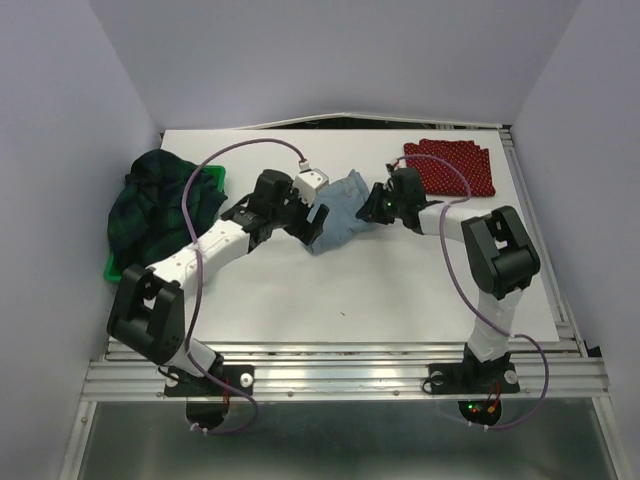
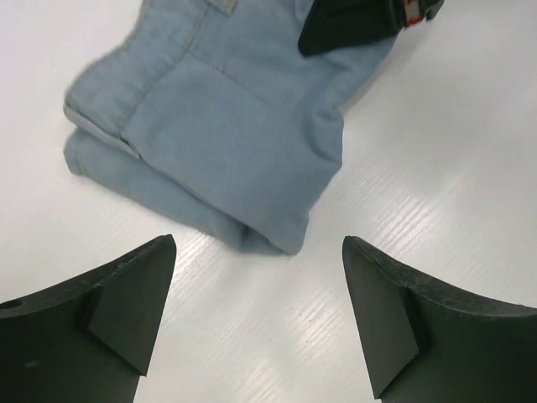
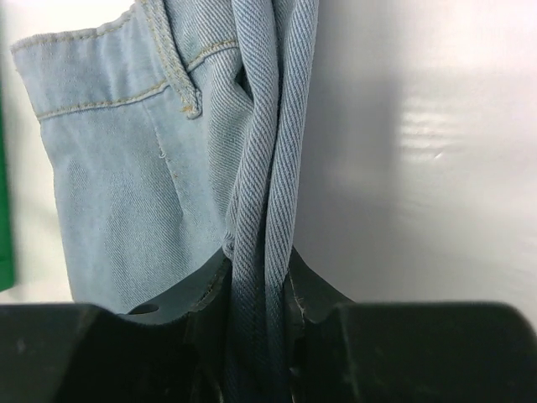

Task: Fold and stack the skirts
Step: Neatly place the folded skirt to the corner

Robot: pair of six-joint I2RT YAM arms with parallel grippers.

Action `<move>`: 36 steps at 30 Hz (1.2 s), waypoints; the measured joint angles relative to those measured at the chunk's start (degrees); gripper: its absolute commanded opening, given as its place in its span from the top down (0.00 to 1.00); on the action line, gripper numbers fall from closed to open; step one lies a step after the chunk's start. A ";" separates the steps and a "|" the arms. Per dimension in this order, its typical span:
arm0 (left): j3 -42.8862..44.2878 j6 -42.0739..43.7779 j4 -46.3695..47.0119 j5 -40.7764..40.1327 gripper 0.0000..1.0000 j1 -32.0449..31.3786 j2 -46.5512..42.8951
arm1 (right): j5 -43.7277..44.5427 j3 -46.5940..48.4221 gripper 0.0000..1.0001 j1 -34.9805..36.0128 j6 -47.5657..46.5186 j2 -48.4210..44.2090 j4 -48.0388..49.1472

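Folding the light blue-grey denim skirt as we speak: my right tool is clamped on a bunched edge of it, and my left tool gapes wide just beside it, holding nothing. The red white-dotted skirt lies folded beyond the right tool. The dark green-navy plaid skirt is heaped on the green plastic bin left of the left tool, not yet folded. Plain white desk, pale walls close around.

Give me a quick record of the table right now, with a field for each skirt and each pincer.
denim skirt: partly folded, middle of the table
red dotted skirt: folded flat, far right corner
plaid skirt: bunched over the green bin, left side
left pincer: open, at the denim skirt's edge, holding nothing
right pincer: shut on a fold of the denim skirt
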 measured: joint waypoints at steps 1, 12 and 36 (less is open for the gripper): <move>0.13 -0.46 -0.48 -0.07 0.08 0.07 2.38 | 1.14 0.46 0.99 0.00 -1.97 -0.33 -0.72; 2.38 -23.76 5.84 9.22 0.07 10.38 19.34 | 6.36 3.06 0.99 0.00 -14.71 -2.80 -6.03; -1.07 -55.60 27.04 18.14 0.54 9.35 29.42 | 8.87 8.24 0.99 -0.85 -19.10 0.13 -8.66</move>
